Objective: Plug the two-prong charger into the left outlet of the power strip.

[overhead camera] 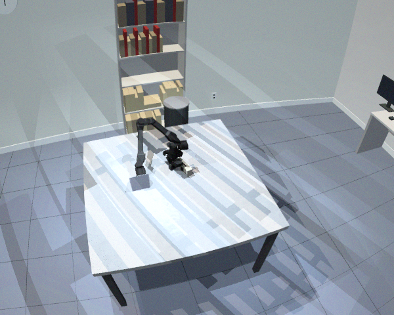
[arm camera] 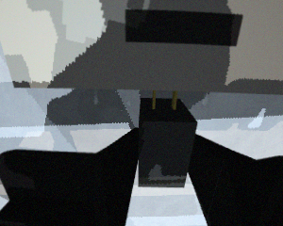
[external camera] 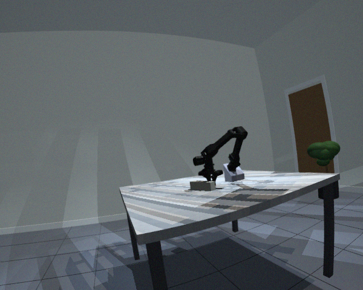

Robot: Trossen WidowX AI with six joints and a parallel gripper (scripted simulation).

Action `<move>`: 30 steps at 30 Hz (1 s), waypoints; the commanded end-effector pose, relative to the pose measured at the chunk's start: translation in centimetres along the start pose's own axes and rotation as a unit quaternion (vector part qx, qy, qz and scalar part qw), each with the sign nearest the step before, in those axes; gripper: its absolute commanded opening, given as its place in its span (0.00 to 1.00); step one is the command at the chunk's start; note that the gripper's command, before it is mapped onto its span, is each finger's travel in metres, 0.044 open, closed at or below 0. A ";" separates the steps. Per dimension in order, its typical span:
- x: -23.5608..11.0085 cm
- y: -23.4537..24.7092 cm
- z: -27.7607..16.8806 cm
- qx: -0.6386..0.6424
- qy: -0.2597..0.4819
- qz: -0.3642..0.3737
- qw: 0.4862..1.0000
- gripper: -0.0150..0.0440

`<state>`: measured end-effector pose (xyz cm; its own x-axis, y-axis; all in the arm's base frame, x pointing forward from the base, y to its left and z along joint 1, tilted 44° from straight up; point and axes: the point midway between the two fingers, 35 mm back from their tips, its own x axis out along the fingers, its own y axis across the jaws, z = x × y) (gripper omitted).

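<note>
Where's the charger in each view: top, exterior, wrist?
Top: too small to tell apart, hidden in the tool mid-table.
Exterior: not distinguishable, at the tool above the power strip.
Wrist: charger centre frame, clamped, prongs pointing away.
Shared landmark: the tool.

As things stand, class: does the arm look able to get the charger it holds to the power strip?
Probably yes. The pincer is shut on the charger, prongs pointing ahead at the power strip. In the exterior view the strip lies right beside the pincer, nothing visible between them.
</note>
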<state>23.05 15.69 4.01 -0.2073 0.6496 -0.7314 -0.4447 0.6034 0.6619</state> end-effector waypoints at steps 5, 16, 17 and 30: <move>0.0 0.1 0.2 0.004 -0.001 0.002 1.000 0.25; 0.0 0.1 0.2 0.004 -0.001 0.002 1.000 0.25; 0.0 0.1 0.3 0.004 -0.001 0.002 1.000 0.25; -0.1 0.1 0.7 0.003 -0.001 0.002 1.000 0.25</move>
<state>23.46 15.90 4.08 -0.2088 0.6493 -0.7313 -0.4434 0.6037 0.6626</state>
